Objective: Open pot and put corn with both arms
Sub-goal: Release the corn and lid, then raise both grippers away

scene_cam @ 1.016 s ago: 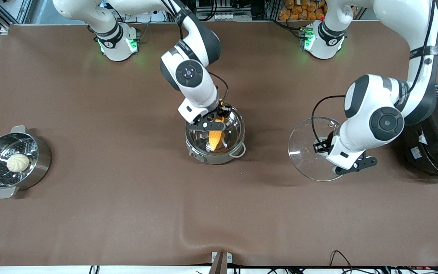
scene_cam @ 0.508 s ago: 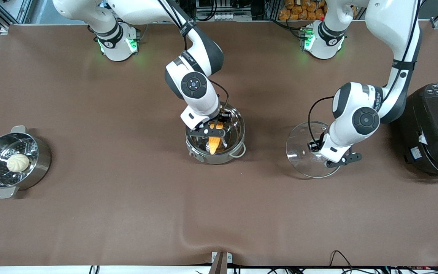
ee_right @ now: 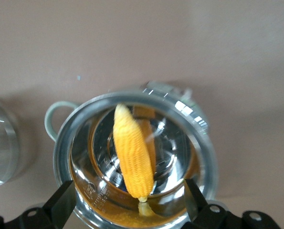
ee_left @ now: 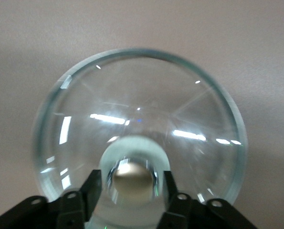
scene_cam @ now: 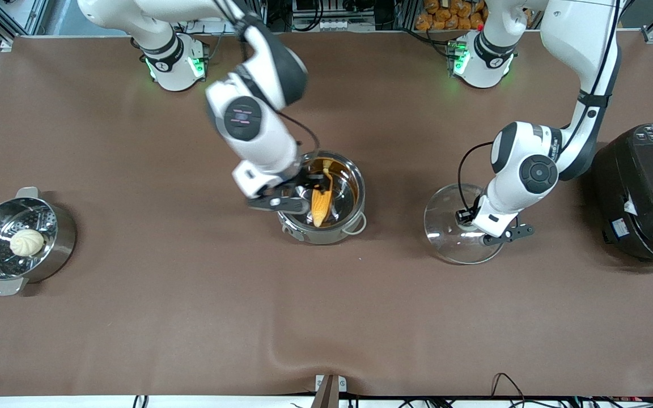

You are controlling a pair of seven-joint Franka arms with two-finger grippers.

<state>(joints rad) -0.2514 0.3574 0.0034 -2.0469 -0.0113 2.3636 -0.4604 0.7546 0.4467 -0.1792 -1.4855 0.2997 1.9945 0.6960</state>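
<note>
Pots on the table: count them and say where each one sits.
2. The pot holding the corn is mid-table; the steel pot with a bun is at the right arm's end.

even bright overhead light; soft shadows; glare streaks on lid (ee_left: 137,119); right arm (scene_cam: 247,122) motion-blurred.

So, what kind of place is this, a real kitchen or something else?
Probably a robotics lab, not a kitchen: two arms are bolted to a table with a brown cover, cables and metal racks run along its edge, and the pot and black cooker look like test props.
</note>
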